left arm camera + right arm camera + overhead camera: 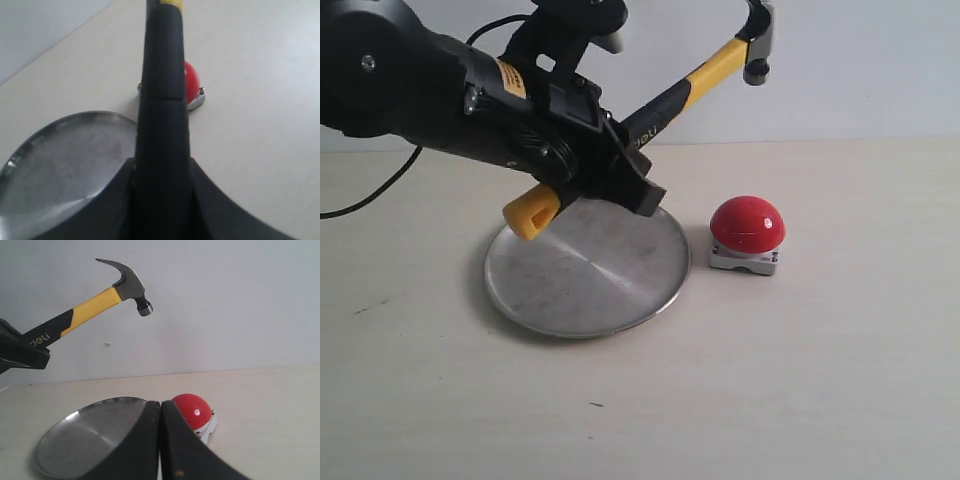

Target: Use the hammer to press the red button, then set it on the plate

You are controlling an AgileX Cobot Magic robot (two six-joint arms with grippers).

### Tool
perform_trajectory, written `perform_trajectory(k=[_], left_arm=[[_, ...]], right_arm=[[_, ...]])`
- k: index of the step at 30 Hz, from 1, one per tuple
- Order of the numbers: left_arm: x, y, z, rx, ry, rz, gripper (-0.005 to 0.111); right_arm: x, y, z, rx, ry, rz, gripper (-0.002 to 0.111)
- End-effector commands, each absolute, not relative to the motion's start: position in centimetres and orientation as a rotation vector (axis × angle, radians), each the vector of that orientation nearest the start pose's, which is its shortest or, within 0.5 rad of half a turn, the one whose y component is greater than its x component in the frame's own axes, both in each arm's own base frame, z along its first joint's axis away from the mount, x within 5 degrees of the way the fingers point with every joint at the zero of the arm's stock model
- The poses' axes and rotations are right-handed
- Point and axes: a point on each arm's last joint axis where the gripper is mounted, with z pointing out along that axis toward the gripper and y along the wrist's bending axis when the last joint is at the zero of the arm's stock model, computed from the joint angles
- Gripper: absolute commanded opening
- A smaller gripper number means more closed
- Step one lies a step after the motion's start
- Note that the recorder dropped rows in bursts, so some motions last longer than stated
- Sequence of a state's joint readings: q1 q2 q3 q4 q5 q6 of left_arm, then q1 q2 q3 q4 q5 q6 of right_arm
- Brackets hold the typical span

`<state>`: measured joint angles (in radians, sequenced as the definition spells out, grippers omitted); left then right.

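The left pincer (626,172) clamps the hammer (708,68) by its black grip above the plate (590,285), head raised toward two o'clock. The red button (747,222) sits at the plate's three o'clock. The right pincer (160,440) is closed, empty.

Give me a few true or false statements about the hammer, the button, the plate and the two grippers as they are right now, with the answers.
1. The left gripper holds the hammer by the black part of its handle. True.
2. The hammer's head rests on the button. False: the head is raised in the air, clear of the button.
3. The button sits on the plate. False: it stands on the table, beside the plate.
4. The right gripper is shut and empty. True.
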<state>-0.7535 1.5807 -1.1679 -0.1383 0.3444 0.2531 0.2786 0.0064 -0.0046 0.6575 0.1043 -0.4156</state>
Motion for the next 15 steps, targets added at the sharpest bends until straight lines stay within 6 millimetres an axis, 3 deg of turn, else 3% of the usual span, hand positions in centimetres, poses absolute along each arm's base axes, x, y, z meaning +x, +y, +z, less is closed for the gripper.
perform_trajectory(k=[1,4,9,12,15], left_arm=[[26.7,-23.9,30.5,0.921,1.965,-0.355,0.000],[27.8,-22.1,30.1,0.863,2.048,-0.259,0.000],[29.3,-20.0,30.3,0.599,2.105,-0.125,0.000],[29.1,-20.4,30.2,0.529,2.074,-0.151,0.000],[28.2,-21.7,29.2,0.553,2.012,-0.284,0.000]], right_arm=[[5.3,2.1,20.6,-0.083,1.580,0.453,0.000],[5.3,2.1,20.6,-0.083,1.580,0.453,0.000],[5.3,2.1,20.6,-0.082,1.580,0.455,0.000],[5.3,2.1,20.6,-0.082,1.580,0.455,0.000],[5.3,2.1,20.6,-0.082,1.580,0.455,0.000]])
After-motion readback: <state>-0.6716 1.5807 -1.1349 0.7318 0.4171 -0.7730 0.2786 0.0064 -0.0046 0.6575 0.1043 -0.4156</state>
